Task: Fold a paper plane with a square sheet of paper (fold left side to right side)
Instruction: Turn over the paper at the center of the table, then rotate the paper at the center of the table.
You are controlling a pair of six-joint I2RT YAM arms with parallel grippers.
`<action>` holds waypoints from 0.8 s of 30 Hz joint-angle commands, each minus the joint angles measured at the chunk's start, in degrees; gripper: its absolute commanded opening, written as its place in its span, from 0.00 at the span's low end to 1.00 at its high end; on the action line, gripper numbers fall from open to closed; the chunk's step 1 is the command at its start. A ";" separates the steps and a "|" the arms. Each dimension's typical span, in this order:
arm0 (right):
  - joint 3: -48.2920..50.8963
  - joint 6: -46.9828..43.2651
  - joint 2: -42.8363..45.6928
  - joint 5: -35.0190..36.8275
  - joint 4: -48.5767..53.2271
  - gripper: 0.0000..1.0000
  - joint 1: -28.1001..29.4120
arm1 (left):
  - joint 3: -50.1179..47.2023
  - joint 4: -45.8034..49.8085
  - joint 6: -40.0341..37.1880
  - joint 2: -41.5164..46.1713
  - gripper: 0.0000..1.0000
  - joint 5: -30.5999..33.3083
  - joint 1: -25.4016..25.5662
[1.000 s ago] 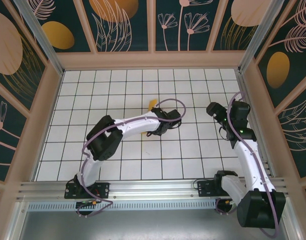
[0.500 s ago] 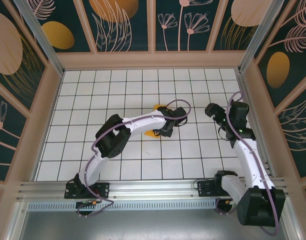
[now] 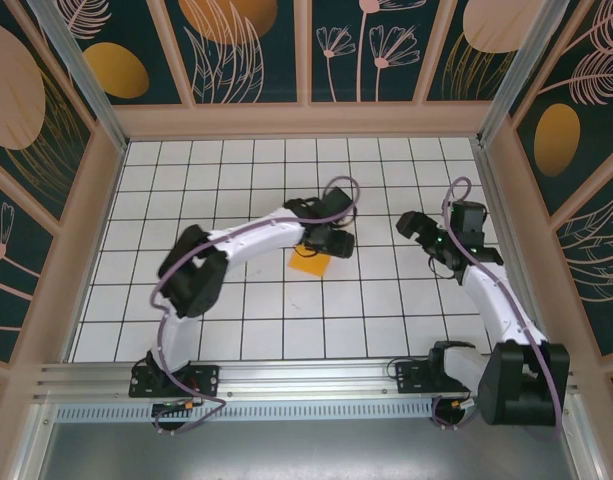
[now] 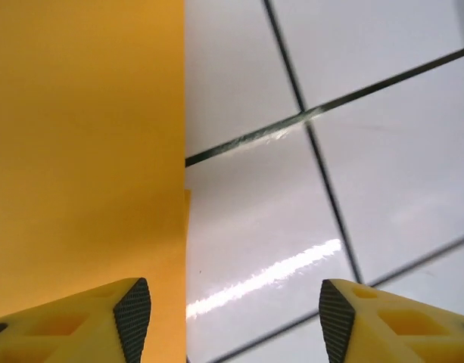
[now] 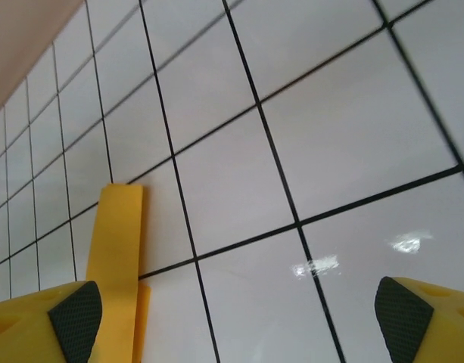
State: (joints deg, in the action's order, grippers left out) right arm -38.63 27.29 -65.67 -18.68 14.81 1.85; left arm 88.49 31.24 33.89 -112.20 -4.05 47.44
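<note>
Worktop: white tiles ruled by a black grid, glossy under the lights. Back wall and side walls: dark panels in pale wooden frames, painted with leaf drawings and orange ovals. Near edge: ribbed metal rail.

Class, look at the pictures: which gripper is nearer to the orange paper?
Left. The left gripper hangs open over the right edge of the paper; the right gripper, also open, sits apart, off to its right.

The counter is viewed steeply from above and behind. Both wrist views are taken close over it, past the jaws. The orange paper is shared by all views and is seen just ahead of one jaw tip in each wrist view.
</note>
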 commanded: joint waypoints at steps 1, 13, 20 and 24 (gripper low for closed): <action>-3.84 1.63 -6.60 2.62 -0.50 0.99 6.38 | -9.06 -12.66 2.10 9.34 0.71 -6.67 -5.05; -26.63 3.36 -35.55 12.97 1.77 0.99 24.67 | -38.67 -33.44 10.45 31.63 0.88 -10.60 -20.23; -34.96 4.31 -45.36 13.02 2.65 0.99 27.04 | -42.25 -32.37 11.03 34.91 0.89 -8.31 -20.81; -37.96 4.06 -48.52 11.82 2.58 0.99 28.23 | -42.52 -31.51 10.58 35.69 0.89 -7.50 -20.81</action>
State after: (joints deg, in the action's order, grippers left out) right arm -73.56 30.57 -112.77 -6.83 15.79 29.04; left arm 46.48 1.06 44.05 -77.91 -12.62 26.89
